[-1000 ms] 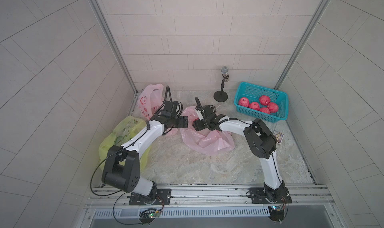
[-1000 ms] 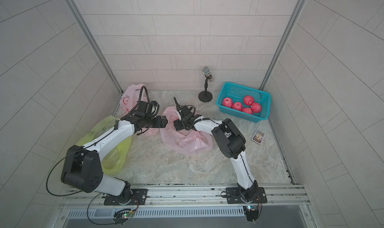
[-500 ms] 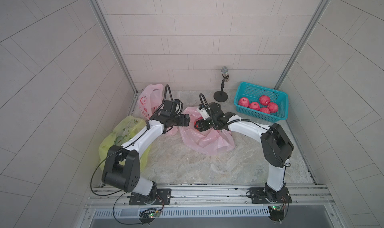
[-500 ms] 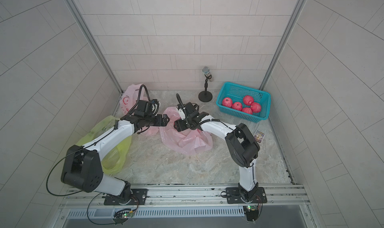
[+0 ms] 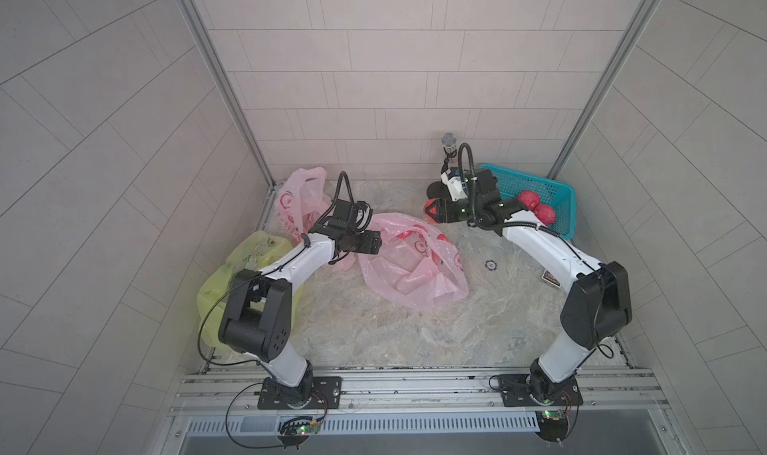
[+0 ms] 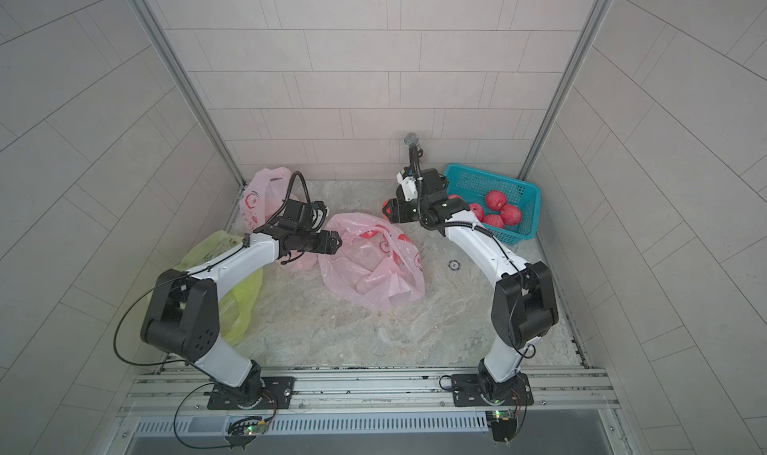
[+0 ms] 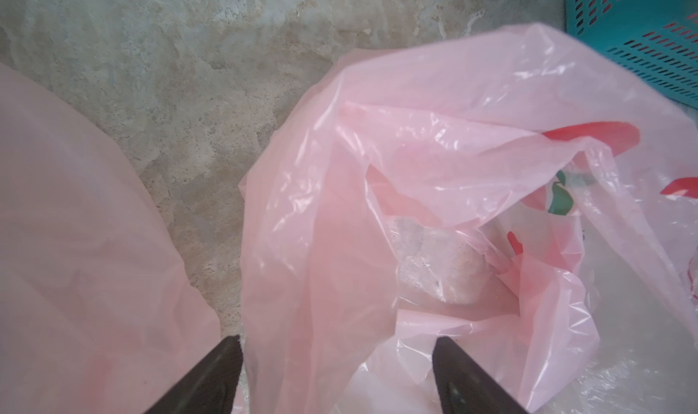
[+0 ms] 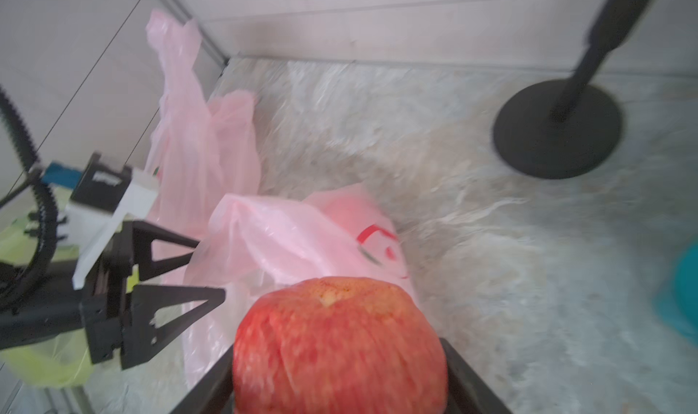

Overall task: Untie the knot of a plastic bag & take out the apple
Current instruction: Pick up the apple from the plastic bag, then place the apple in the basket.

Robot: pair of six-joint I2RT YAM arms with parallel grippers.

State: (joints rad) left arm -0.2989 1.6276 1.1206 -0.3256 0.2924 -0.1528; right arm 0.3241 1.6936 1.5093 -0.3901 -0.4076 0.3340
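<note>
The pink plastic bag point(image 5: 411, 266) point(image 6: 373, 266) lies slumped in the middle of the floor with its mouth gaping; no knot shows. My right gripper point(image 5: 431, 214) point(image 8: 336, 351) is shut on a red apple point(image 5: 431, 212) point(image 6: 388, 213) point(image 8: 340, 344), held above the floor beyond the bag's far right side, near the basket. At the bag's left edge my left gripper point(image 5: 375, 242) point(image 7: 337, 341) stands open. In the left wrist view loose pink film point(image 7: 434, 166) lies between its wide-apart jaws without being pinched.
A teal basket point(image 5: 566, 212) with several red apples point(image 5: 535, 206) stands at the back right. A microphone stand point(image 5: 448, 146) is by the back wall. A second pink bag point(image 5: 299, 195) and a yellow-green bag point(image 5: 232, 274) lie at the left. A small card point(image 5: 550, 277) lies right.
My right gripper has come out of the bag with the apple and swung up and right toward the basket. The bag has slumped flatter. The left arm has hardly moved.
</note>
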